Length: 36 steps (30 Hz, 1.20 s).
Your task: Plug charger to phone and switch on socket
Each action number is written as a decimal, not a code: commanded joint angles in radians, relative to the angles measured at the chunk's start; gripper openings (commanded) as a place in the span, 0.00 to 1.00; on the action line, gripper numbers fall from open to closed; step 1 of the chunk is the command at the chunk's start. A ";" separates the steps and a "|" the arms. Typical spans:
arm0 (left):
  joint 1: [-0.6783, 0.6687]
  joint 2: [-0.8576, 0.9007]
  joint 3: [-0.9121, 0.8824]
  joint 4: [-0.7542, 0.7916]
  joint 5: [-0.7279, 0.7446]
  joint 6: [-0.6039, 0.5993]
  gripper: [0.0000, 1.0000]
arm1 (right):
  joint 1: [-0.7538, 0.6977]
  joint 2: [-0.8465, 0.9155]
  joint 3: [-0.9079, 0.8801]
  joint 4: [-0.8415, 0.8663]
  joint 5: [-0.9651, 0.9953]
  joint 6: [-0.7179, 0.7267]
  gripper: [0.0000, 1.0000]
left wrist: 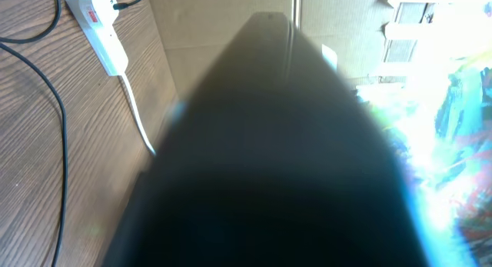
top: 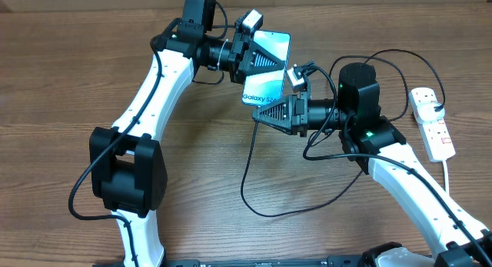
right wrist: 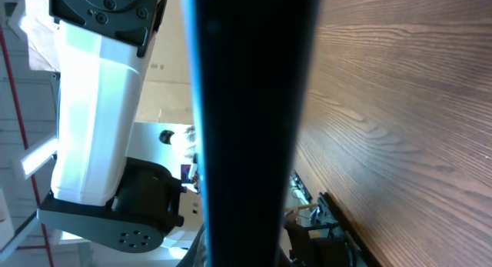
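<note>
The phone (top: 269, 67), with a teal screen reading "Galaxy S24", is held tilted above the table. My left gripper (top: 257, 59) is shut on its upper half. In the left wrist view the phone (left wrist: 269, 159) is a dark blur that hides the fingers. My right gripper (top: 260, 115) is at the phone's lower end with its fingers drawn together. The black charger cable (top: 247, 175) runs up into its tips; the plug tip is hidden. In the right wrist view the phone (right wrist: 250, 128) is a dark bar. The white socket (top: 430, 121) lies at the far right and also shows in the left wrist view (left wrist: 100, 25).
The charger cable loops over the table between the arms and arcs back to the black plug (top: 440, 108) in the socket. The thick white cord (top: 448, 175) runs from the socket toward the front edge. A cardboard wall (left wrist: 231, 21) stands behind the table.
</note>
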 commanded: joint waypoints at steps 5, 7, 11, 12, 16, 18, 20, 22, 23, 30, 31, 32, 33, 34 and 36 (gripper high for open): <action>-0.035 -0.008 0.001 -0.014 0.035 0.032 0.04 | -0.048 0.000 0.028 0.045 0.142 0.011 0.89; -0.033 -0.008 0.001 -0.014 0.034 0.032 0.04 | -0.048 0.000 0.028 0.045 0.121 0.002 1.00; -0.031 -0.008 0.001 0.003 0.034 0.042 0.04 | -0.048 0.000 0.028 0.042 0.076 -0.057 1.00; -0.029 -0.008 0.001 0.008 0.034 0.048 0.04 | -0.048 0.000 0.028 0.036 0.076 -0.078 1.00; -0.024 -0.008 0.001 0.008 0.035 0.119 0.04 | -0.076 0.000 0.028 0.036 0.054 -0.126 1.00; -0.022 -0.008 0.001 0.006 0.035 0.142 0.04 | -0.098 0.000 0.028 0.037 0.051 -0.130 1.00; -0.023 -0.008 0.001 0.004 0.035 0.149 0.04 | -0.116 0.000 0.028 0.043 0.045 -0.135 1.00; -0.026 -0.008 0.001 0.000 0.034 0.149 0.04 | -0.124 0.000 0.028 0.042 0.029 -0.175 0.99; -0.028 -0.008 0.001 -0.006 0.034 0.149 0.04 | -0.126 0.000 0.028 0.040 0.025 -0.182 0.93; -0.072 -0.008 0.000 -0.056 0.019 0.153 0.04 | -0.125 0.002 0.028 0.037 0.034 -0.182 0.55; -0.078 -0.008 0.000 -0.061 0.019 0.157 0.04 | -0.125 0.002 0.028 0.037 0.037 -0.182 0.50; -0.084 -0.008 0.000 -0.064 0.018 0.160 0.04 | -0.125 0.002 0.028 0.037 0.037 -0.182 0.43; -0.089 -0.008 0.000 -0.068 0.013 0.166 0.04 | -0.125 0.002 0.028 0.037 0.036 -0.182 0.38; -0.093 -0.008 0.000 -0.070 0.012 0.172 0.04 | -0.125 0.002 0.028 0.036 0.036 -0.182 0.35; -0.101 -0.008 0.000 -0.072 0.008 0.176 0.04 | -0.125 0.002 0.028 0.036 0.036 -0.182 0.31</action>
